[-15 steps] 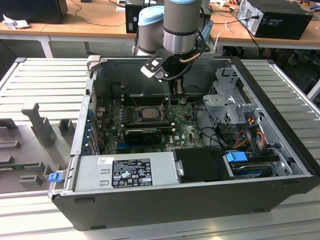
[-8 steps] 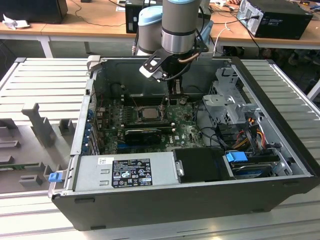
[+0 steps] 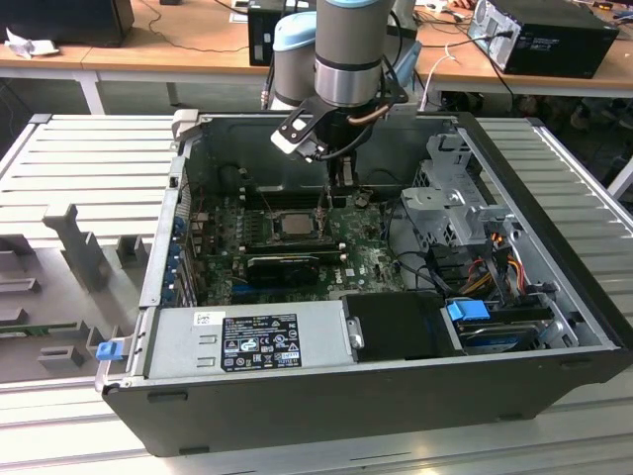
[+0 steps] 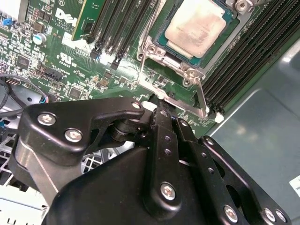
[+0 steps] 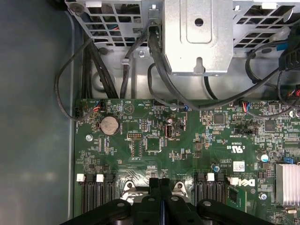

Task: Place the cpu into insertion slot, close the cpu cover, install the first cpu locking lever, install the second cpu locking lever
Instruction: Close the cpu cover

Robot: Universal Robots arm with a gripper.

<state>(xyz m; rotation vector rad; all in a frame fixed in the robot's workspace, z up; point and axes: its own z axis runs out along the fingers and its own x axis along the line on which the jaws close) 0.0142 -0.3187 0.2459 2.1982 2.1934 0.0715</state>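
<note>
On tabletop (image 3: 99, 158): open pc case (image 3: 396, 406), w/ motherboard (image 3: 366, 262) flat on its floor. Mid-board: cpu (image 4: 194, 27), framed by cpu cover (image 4: 151, 33), memory slots (image 4: 243, 51) along two opposite sides. Just beside cpu, toward exterior view's right: end effector (image 3: 327, 213), tips down close to board. Nearer camera than cpu in exterior view: graphics card (image 3: 282, 265); nearer again, power supply (image 3: 247, 341) at case edge. To exterior view's right of board: drive cage (image 3: 450, 203), inside case.
</note>
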